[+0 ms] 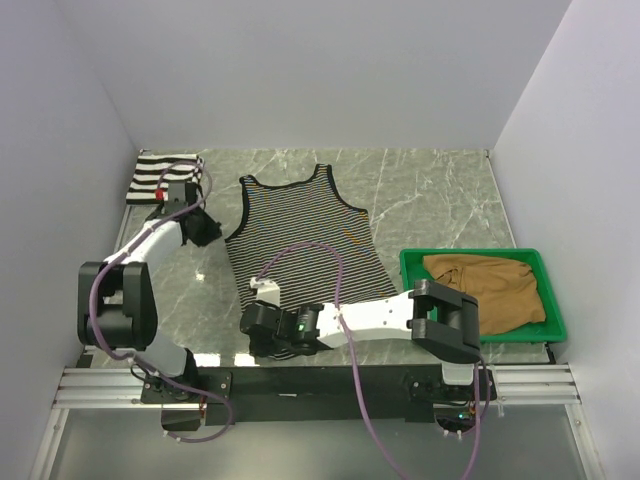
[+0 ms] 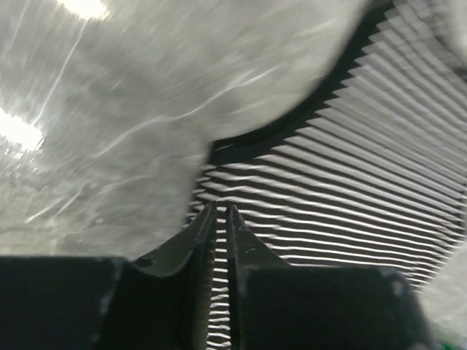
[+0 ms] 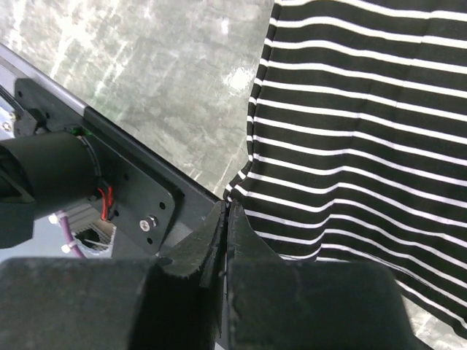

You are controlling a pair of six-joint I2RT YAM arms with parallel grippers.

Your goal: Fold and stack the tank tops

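**At the table's centre: pinstriped top laid flat, held along its left side**

On the marble table (image 1: 430, 190) the pinstriped tank top (image 1: 300, 235) lies spread open, with its neck away from the arms and its hem toward them.

- **Right gripper** (image 3: 227, 208): the jaws are pressed together at the near-left hem corner, and the cloth's edge runs straight into the tips. The pinch looks real, though thin cloth leaves little to see.
- **Left gripper** (image 2: 219, 211): it sits at the top's left edge, just below the armhole. The fingers are almost together, with stripes showing in the slit. The blurred view does not show whether cloth is caught.
- **Wide-striped tank top** (image 1: 165, 175): folded, at the far-left corner.
- **Tan tank top** (image 1: 490, 290): crumpled in the green tray (image 1: 411, 268), at right.

Handling, as a judgement: the knit is light, limp and stretchy. It will likely sag and drag between holds rather than keep its shape. Bound edges and corners (hem, armhole binding) offer the firmest purchase. Two holds along one side should let the fold line fall straight.
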